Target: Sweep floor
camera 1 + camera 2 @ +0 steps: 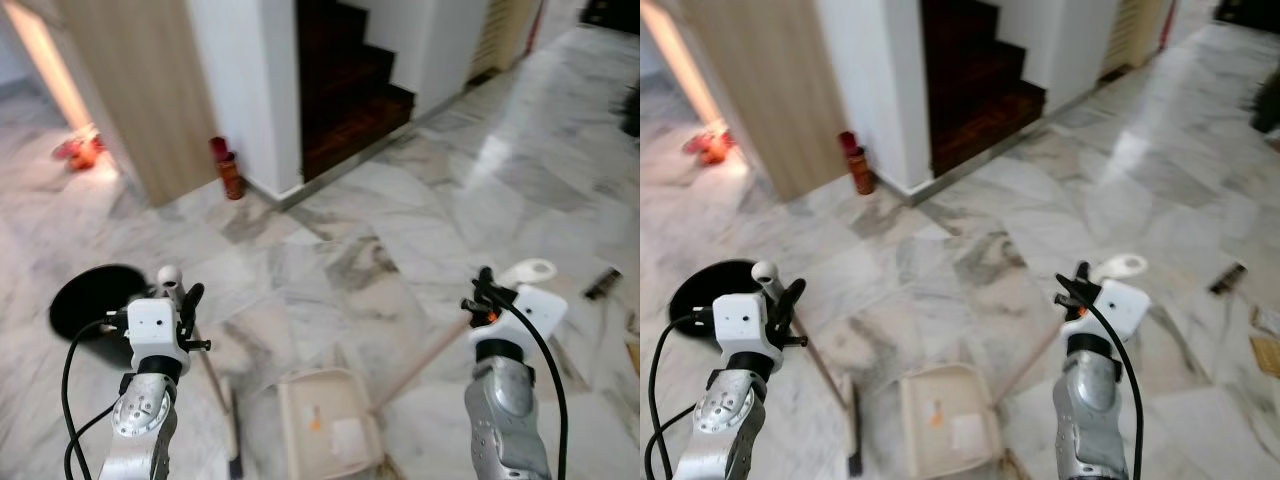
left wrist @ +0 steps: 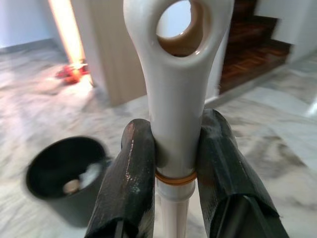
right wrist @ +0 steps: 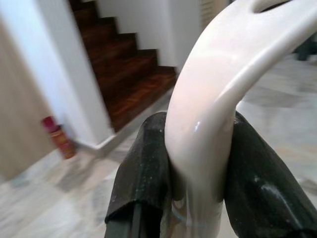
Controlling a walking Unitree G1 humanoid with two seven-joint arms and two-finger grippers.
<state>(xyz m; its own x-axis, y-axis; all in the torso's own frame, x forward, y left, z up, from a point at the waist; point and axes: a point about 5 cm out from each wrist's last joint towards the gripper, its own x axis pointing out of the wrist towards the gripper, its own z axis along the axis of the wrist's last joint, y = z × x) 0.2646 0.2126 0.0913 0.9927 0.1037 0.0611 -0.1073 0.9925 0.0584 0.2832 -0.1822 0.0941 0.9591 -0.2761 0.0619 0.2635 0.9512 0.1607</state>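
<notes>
**Broom and dustpan both held, ready to sweep**

The marble floor [image 1: 420,200] fills the scene, with a wooden door [image 1: 140,80] and dark stairs [image 1: 350,90] at its far side. Near the left edge of the floor stands a black bin [image 1: 90,300]; in the left wrist view some scraps lie inside it. Close before the robot lies the dustpan [image 1: 325,420], its tray flat on the floor, and its long handle rises toward the right. The broom [image 1: 215,390] stands just left of the pan, its head low near the pan's left edge.

The left gripper [image 2: 174,163] is pinching the top of the broom handle, just under the hanging hole. The right gripper [image 3: 198,163] is pinching the curved top of the dustpan handle. A small dark object [image 1: 601,283] lies near the right edge of the floor.

I think the step now is to push dirt into the pan. To do it well, keep the pan's front lip pressed flat on the floor, and draw the broom with short low strokes toward the lip, so that nothing slips under it
</notes>
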